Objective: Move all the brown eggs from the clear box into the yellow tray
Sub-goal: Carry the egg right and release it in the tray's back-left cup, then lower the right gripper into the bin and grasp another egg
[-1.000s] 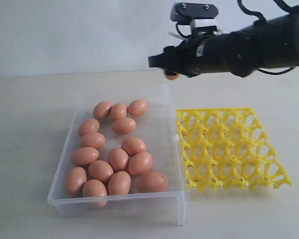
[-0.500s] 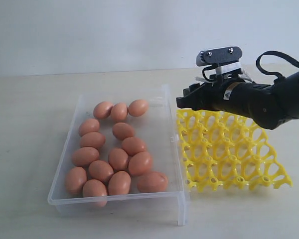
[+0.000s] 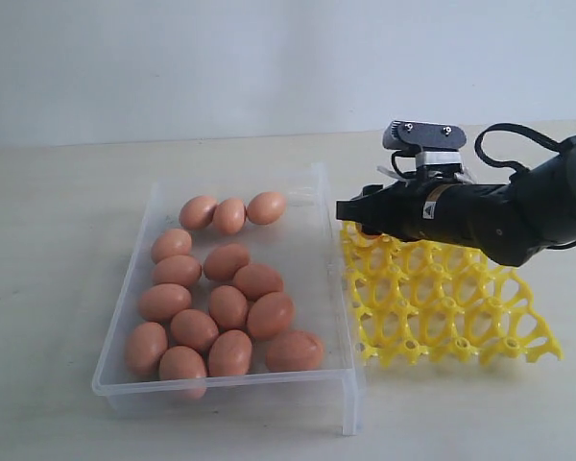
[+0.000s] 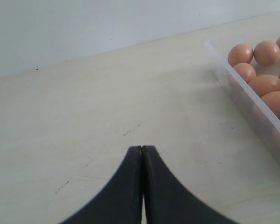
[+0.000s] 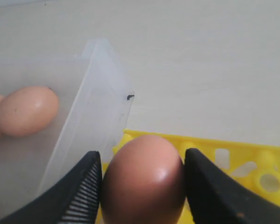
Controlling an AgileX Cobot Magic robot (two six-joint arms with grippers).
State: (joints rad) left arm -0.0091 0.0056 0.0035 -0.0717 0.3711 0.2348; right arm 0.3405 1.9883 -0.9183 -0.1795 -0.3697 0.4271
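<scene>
Brown egg held in right gripper, over yellow tray corner

Exterior raised, wide; wrist views close, all sharing clear box

A box sits on the table, toward the left. Just beside it, on its right, lies the tray. Many eggs lie in the box. Three make a row at the far end, and the rest are bunched from the middle down to the near wall, most of them touching. The right gripper comes in from the right and hangs over the far left corner of the tray, close to the box wall. One egg sits between its two fingers, above that corner. The left gripper hangs over the table outside the box, near one side wall.
</scene>
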